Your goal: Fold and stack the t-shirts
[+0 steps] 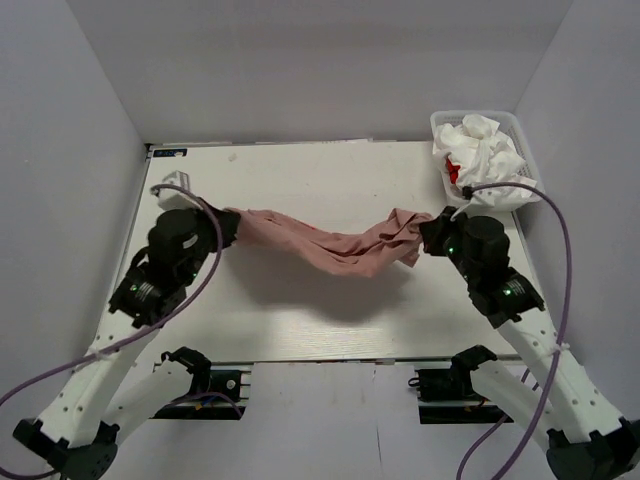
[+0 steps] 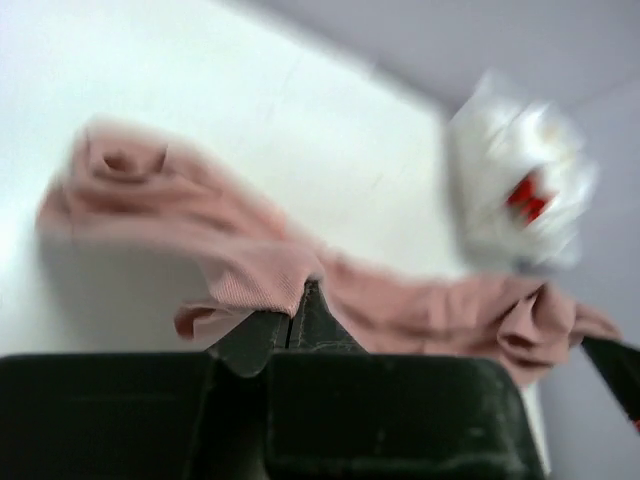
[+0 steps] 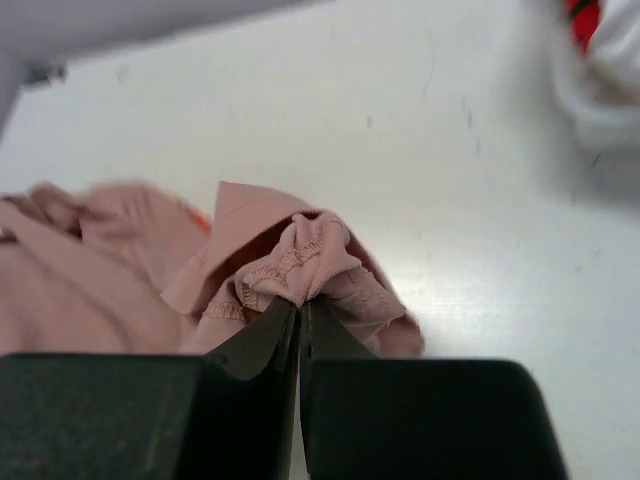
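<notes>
As both pairs of jaws clamp shut on cloth, the left gripper [image 1: 233, 224] pinches one end of the dusty-pink t-shirt [image 1: 340, 252] | right gripper [image 1: 433, 236] pinches the other | shirt sags between them over the table [image 1: 300, 320] | white t-shirts [image 1: 480, 150] heaped in basket [image 1: 522, 128] just beyond

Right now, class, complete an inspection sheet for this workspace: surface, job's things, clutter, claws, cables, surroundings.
Surface: white table, a few faint specks.
Job's things: pink t-shirt bunched, stretched above the table, sagging mid-span; white t-shirts crumpled in the basket, one showing red.
Clutter: only that basket, far right corner.
Claws: left claw shut on one end of the pink t-shirt; right claw shut on the other.
Cables: purple cables loop off both arms, clear of the cloth.
Surroundings: plain grey walls on three sides.
</notes>
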Robot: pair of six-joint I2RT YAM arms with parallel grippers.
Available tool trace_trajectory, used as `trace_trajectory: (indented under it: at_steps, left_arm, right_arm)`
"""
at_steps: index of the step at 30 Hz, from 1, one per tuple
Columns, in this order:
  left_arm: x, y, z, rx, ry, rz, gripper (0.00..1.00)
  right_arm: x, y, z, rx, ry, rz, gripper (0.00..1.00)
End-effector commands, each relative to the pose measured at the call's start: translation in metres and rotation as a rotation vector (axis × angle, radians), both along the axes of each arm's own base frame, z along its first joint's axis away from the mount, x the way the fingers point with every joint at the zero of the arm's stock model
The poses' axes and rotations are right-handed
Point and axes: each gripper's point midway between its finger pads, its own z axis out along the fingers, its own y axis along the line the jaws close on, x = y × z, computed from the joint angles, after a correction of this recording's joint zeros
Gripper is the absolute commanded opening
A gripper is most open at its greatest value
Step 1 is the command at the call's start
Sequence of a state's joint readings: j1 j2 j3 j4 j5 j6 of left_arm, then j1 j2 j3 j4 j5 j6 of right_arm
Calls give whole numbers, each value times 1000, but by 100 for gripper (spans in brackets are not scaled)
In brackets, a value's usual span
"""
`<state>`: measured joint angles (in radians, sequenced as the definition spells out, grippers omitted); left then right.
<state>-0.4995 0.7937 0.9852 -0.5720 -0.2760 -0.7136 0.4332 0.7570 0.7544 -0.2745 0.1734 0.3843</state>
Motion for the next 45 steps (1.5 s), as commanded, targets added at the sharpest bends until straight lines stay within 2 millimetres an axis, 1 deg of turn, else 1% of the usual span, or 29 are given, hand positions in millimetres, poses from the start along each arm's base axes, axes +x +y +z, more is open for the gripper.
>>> trace_trajectory:
  at_steps: [1, 2, 3, 5, 6, 7, 8, 11, 12, 14, 15, 17, 20, 21, 24, 27, 29, 31, 33, 34, 35, 36, 37, 38, 40, 41, 42, 44, 45]
  left_arm:
    - [-7, 33, 104, -78, -303, 125, 0]
    - [-11, 39, 122, -89, -363, 138, 0]
    - [-20, 47, 158, -120, -458, 151, 0]
    - [-32, 62, 187, -99, -521, 194, 0]
    - [-34, 66, 199, -93, -535, 204, 0]
    - [-46, 74, 226, -104, -587, 209, 0]
    - [-49, 73, 236, -80, -611, 194, 0]
    - [-66, 82, 273, -69, -693, 193, 0]
    - [-80, 90, 291, -94, -731, 200, 0]
    - [-90, 95, 307, -89, -767, 198, 0]
    - [-103, 98, 325, -99, -814, 187, 0]
    - [-115, 100, 338, -95, -847, 164, 0]
    - [-151, 112, 371, -120, -942, 139, 0]
    - [-157, 113, 374, -123, -952, 132, 0]
    - [-176, 120, 389, -137, -1006, 124, 0]
    - [-181, 119, 397, -112, -1045, 108, 0]
    - [-166, 111, 395, -88, -1025, 105, 0]
    - [-142, 101, 392, -54, -990, 114, 0]
    - [-105, 95, 379, -10, -931, 171, 0]
    - [-66, 91, 358, 51, -850, 237, 0]
    - [-47, 87, 351, 70, -818, 270, 0]
    - [-26, 84, 339, 109, -771, 308, 0]
    - [-1, 89, 317, 184, -692, 392, 0]
    - [41, 76, 289, 255, -604, 406, 0]
    - [83, 74, 243, 371, -484, 491, 0]
    - [117, 64, 213, 427, -426, 507, 0]
    - [139, 59, 176, 484, -358, 507, 0]
    - [172, 59, 125, 556, -254, 530, 0]
    - [201, 52, 72, 619, -150, 508, 0]
  right_arm:
    - [4, -27, 95, 102, -234, -158, 0]
    - [1, -37, 117, 134, -291, -208, 0]
    - [1, -48, 128, 141, -319, -262, 0]
    - [-9, -64, 167, 178, -401, -322, 0]
    - [-13, -68, 177, 190, -420, -341, 0]
    - [-15, -77, 181, 183, -421, -382, 0]
    - [-27, -84, 213, 219, -479, -388, 0]
    - [-49, -85, 252, 248, -522, -336, 0]
    - [-57, -80, 260, 249, -540, -289, 0]
    - [-74, -82, 286, 277, -599, -255, 0]
    - [-90, -84, 302, 287, -650, -222, 0]
    - [-111, -88, 325, 309, -710, -188, 0]
    - [-130, -83, 336, 299, -736, -115, 0]
    - [-147, -82, 352, 317, -775, -67, 0]
    - [-166, -79, 364, 321, -807, -8, 0]
    - [-169, -82, 365, 331, -810, -18, 0]
    - [-160, -85, 360, 327, -792, -52, 0]
    - [-138, -77, 344, 305, -735, -64, 0]
    - [-120, -74, 335, 302, -699, -97, 0]
    - [-95, -68, 312, 277, -631, -121, 0]
    - [-84, -68, 305, 276, -605, -155, 0]
    - [-56, -59, 272, 236, -517, -175, 0]
    - [-43, -57, 258, 229, -477, -202, 0]
    - [-14, -51, 223, 187, -389, -242, 0]
    - [26, -39, 171, 142, -271, -286, 0]
    - [37, -33, 138, 105, -202, -286, 0]
    - [48, -28, 129, 110, -197, -284, 0]
    - [75, -10, 57, 47, -32, -272, 0]
    - [84, -7, 45, 47, -14, -277, 0]
